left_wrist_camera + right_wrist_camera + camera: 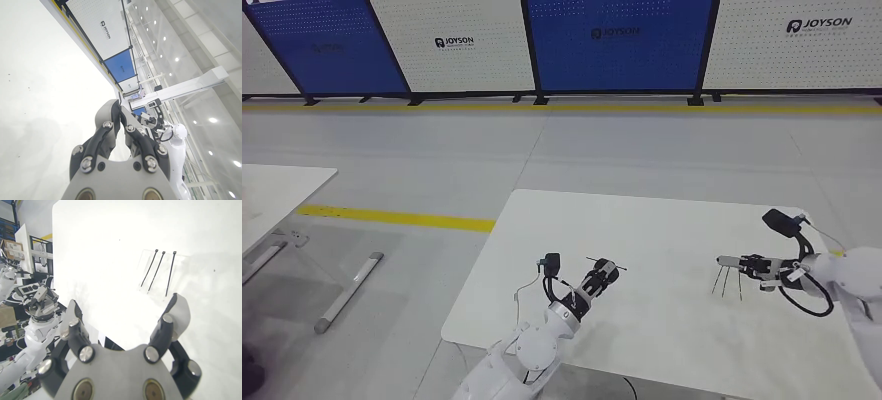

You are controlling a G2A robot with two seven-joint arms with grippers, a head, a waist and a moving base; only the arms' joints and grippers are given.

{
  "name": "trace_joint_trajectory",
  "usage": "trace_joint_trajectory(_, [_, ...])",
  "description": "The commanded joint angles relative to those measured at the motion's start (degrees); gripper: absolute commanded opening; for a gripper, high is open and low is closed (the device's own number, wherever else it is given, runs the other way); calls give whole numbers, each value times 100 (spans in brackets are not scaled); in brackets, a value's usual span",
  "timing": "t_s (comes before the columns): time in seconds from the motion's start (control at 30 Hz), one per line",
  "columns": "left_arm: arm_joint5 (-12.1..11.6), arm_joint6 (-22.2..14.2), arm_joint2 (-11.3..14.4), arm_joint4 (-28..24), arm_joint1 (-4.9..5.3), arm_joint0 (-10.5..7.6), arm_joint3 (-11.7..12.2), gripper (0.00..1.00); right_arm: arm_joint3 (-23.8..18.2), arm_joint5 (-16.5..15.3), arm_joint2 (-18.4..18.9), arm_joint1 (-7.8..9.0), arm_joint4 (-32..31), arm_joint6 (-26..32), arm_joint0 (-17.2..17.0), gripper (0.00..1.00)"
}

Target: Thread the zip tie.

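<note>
White table [662, 225] fills the foreground, with blue and white partition panels [617, 45] across the floor behind. Three loose zip ties [157, 271] lie side by side on a clear sheet [182, 263] toward the right arm's side, heads at the far end, tails nearest the right gripper [125, 306], whose fingers stand wide apart just short of those tails. The left gripper [119, 106] hangs over the table's near middle, well apart from the sheet; its fingers are pressed together on a thin dark strip [591, 260], which I take for a zip tie, though it is too slight to be sure.

I judge the ties to be featherlight, springy and slick; lying flat, they give little to get under. A pinch across the strap near the head looks the steadiest hold; for threading, a grip close to the tail tip should stop it whipping about.

The right wrist view gives the square heads and the sheet's outline; the top view reduces these to hairlines, yet gives the spacing between both arms; the left wrist view shows the pads meeting.
</note>
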Motion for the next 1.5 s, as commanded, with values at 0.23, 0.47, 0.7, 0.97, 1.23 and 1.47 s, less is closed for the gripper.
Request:
trace_joint_trajectory(0.23, [0,0,0,0,0,0,0,0,-71,100,-46,-5,-144,-205,-34,100])
trace_joint_trajectory(0.47, [0,0,0,0,0,0,0,0,275,741,-430,-166,-892,84,621,100])
trace_joint_trajectory(0.7, [0,0,0,0,0,0,0,0,1185,741,-1133,-637,-1044,618,1490,100])
trace_joint_trajectory(0.97, [0,0,0,0,0,0,0,0,1430,741,-1438,-738,-1193,798,1682,100])
trace_joint_trajectory(1.23, [0,0,0,0,0,0,0,0,1365,505,-1331,-711,-1098,398,1429,100])
trace_joint_trajectory(1.47, [0,0,0,0,0,0,0,0,1548,49,-1245,-651,-1112,207,1130,100])
